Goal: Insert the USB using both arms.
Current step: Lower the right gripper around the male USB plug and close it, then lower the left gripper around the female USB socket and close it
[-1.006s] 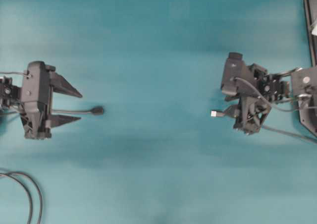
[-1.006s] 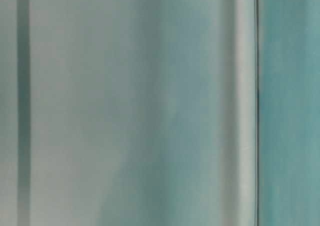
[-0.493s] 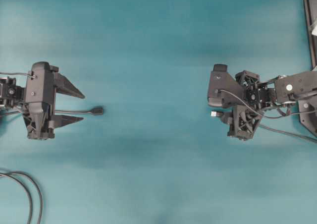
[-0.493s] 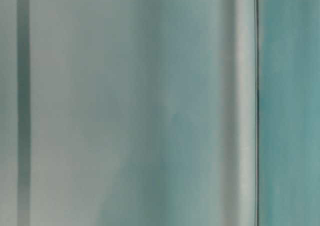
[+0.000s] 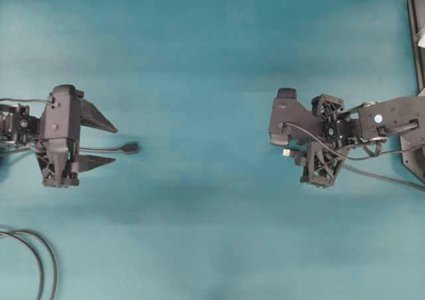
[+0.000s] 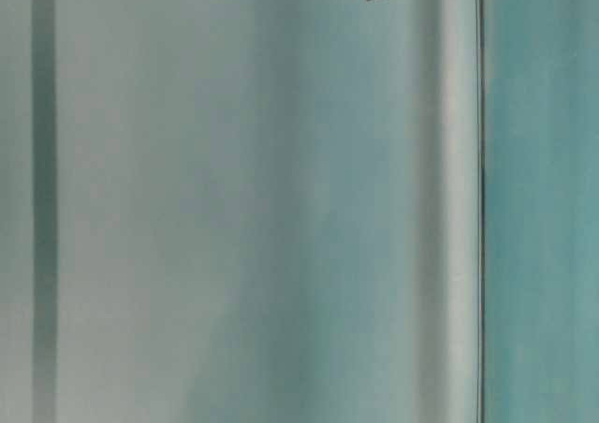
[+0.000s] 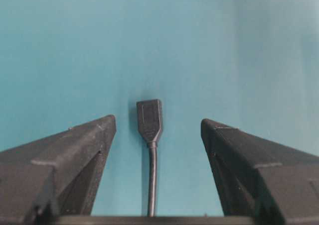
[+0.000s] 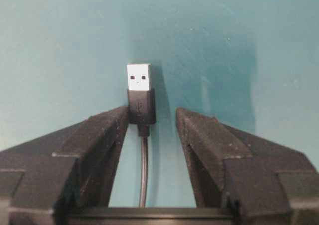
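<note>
Where the overhead view looks down on the teal table (image 5: 199, 61), the left gripper (image 5: 106, 141) hangs wide open above it, short of the black socket end (image 5: 131, 147). The right gripper (image 5: 292, 152) straddles the USB (image 5: 287, 152). Left wrist: socket untouched on the table, beyond the fingertips. Right wrist: jaws partly open, one finger (image 8: 107, 130) touching the USB (image 8: 139, 93), the other apart.

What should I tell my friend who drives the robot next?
Left gripper: open wide, the black socket lies on the table below and ahead of its fingers, untouched.
Right gripper: partly open around the USB; one finger touches the plug body, the other is apart, so no firm grip yet.
Both cable ends lie on the teal table, far apart.
Done: both grippers lined up.
Left: grab both ends, bring them together, push the USB into the socket.
</note>
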